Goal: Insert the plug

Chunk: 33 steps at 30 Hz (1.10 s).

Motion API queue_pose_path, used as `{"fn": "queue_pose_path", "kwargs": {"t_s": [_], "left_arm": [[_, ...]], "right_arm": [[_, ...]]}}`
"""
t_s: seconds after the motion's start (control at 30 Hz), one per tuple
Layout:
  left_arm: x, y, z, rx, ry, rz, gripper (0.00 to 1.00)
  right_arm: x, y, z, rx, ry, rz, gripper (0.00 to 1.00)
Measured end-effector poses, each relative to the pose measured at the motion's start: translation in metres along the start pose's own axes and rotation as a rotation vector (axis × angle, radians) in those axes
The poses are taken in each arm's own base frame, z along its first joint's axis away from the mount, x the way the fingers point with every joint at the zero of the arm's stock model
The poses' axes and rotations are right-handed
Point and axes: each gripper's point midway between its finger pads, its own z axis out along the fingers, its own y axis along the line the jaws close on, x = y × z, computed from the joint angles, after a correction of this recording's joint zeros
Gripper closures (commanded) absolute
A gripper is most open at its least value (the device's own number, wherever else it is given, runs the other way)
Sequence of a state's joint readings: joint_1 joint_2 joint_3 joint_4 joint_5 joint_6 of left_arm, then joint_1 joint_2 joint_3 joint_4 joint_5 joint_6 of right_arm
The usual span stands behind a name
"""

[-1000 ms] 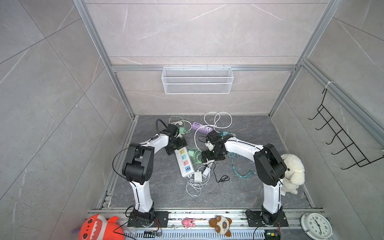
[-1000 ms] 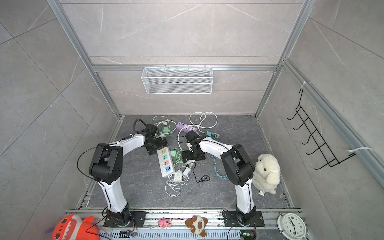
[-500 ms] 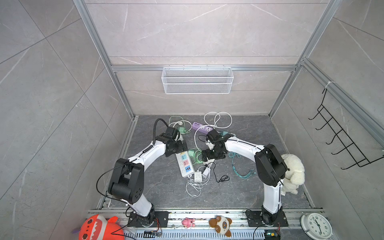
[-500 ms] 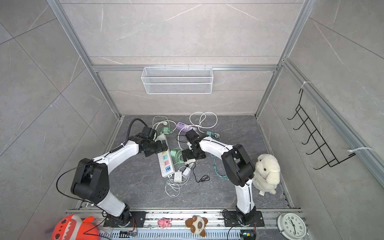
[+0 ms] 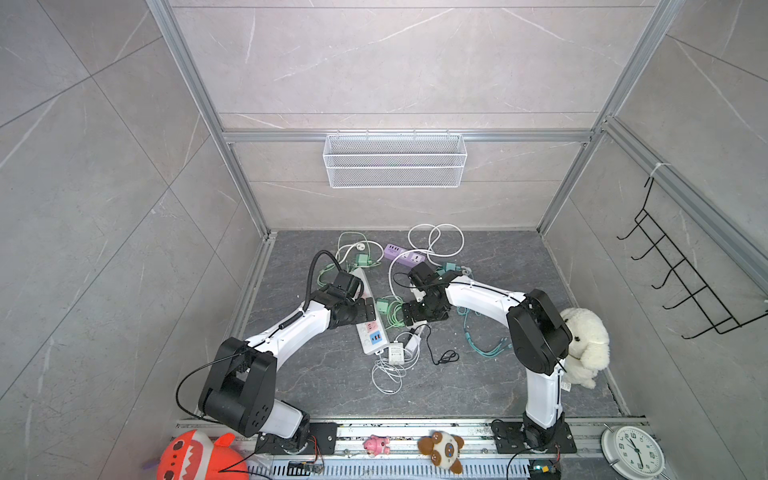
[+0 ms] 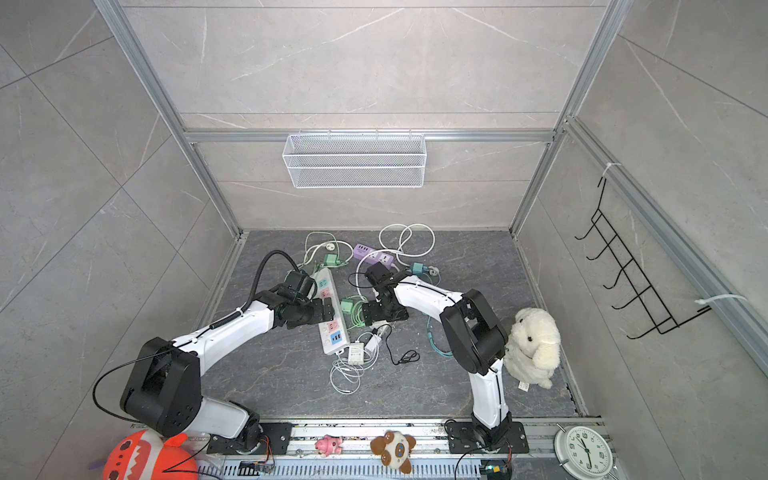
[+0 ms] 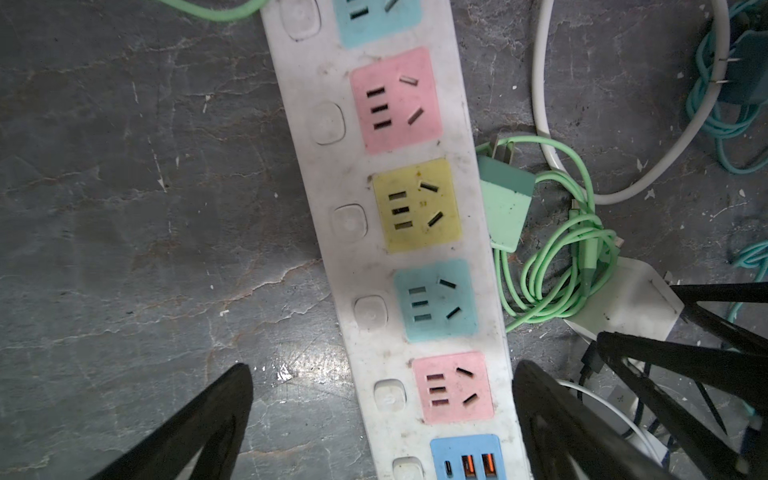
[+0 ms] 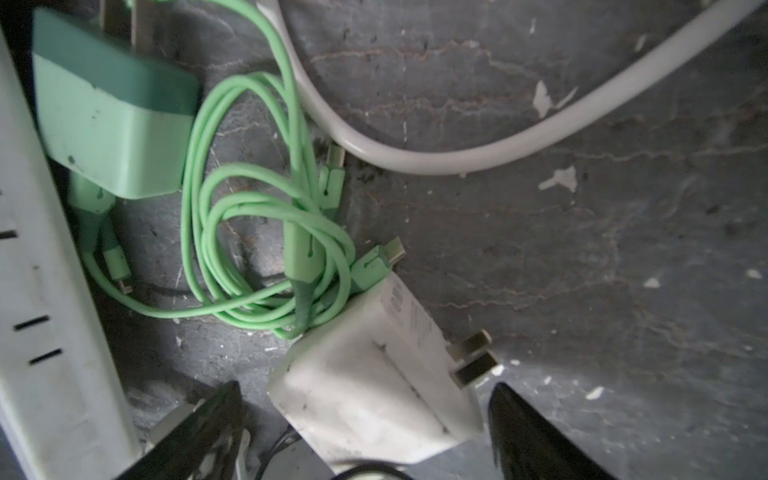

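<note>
A white power strip (image 5: 372,332) (image 6: 329,332) (image 7: 374,249) with pink, yellow and blue sockets lies on the dark floor. My left gripper (image 5: 368,309) (image 6: 328,309) (image 7: 382,374) hovers over it, open. Its fingers straddle the strip at a pink socket (image 7: 453,386). The white plug (image 8: 374,382) (image 7: 623,299) lies on its side right of the strip, its prongs (image 8: 473,357) bare. My right gripper (image 5: 409,320) (image 6: 365,318) (image 8: 365,390) is open, with one finger on each side of the plug and a gap still showing. In both top views that gripper hides the plug.
A green adapter (image 5: 382,306) (image 8: 108,124) with a coiled green cable (image 8: 257,232) lies against the strip beside the plug. A thick white cable (image 8: 457,158), a purple strip (image 5: 405,255), a teal cable (image 5: 486,349), another white adapter (image 5: 395,353) and a plush dog (image 5: 586,345) lie around.
My left arm has risen and its gripper has slid along the strip toward the near end. The right gripper's jaws have narrowed a little round the white plug.
</note>
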State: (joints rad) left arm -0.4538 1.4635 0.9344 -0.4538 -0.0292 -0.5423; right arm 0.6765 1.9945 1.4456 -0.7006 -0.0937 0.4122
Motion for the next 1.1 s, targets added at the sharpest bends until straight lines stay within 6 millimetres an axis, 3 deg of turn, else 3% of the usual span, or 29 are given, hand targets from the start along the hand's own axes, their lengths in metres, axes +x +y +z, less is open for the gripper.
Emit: {"fn": "queue_pose_path", "kwargs": {"t_s": [0.3,0.67,0.83,1.1], "left_arm": [[-0.014,0.003,-0.011,-0.013,-0.086,0.005,0.0],[-0.012,0.007,-0.002,-0.041,-0.067,0.051,0.0],[-0.019,-0.001,-0.002,-0.009,-0.093,0.085,0.0],[-0.025,-0.01,-0.003,0.025,-0.121,0.134,0.0]], "right_arm": [[0.013,-0.011,0.014,0.102,0.014,0.091,0.17],[0.01,-0.015,0.015,0.135,-0.008,0.138,0.41],[0.008,-0.016,0.015,0.137,-0.016,0.142,0.5],[-0.002,-0.019,0.014,0.134,-0.054,0.153,0.53]]}}
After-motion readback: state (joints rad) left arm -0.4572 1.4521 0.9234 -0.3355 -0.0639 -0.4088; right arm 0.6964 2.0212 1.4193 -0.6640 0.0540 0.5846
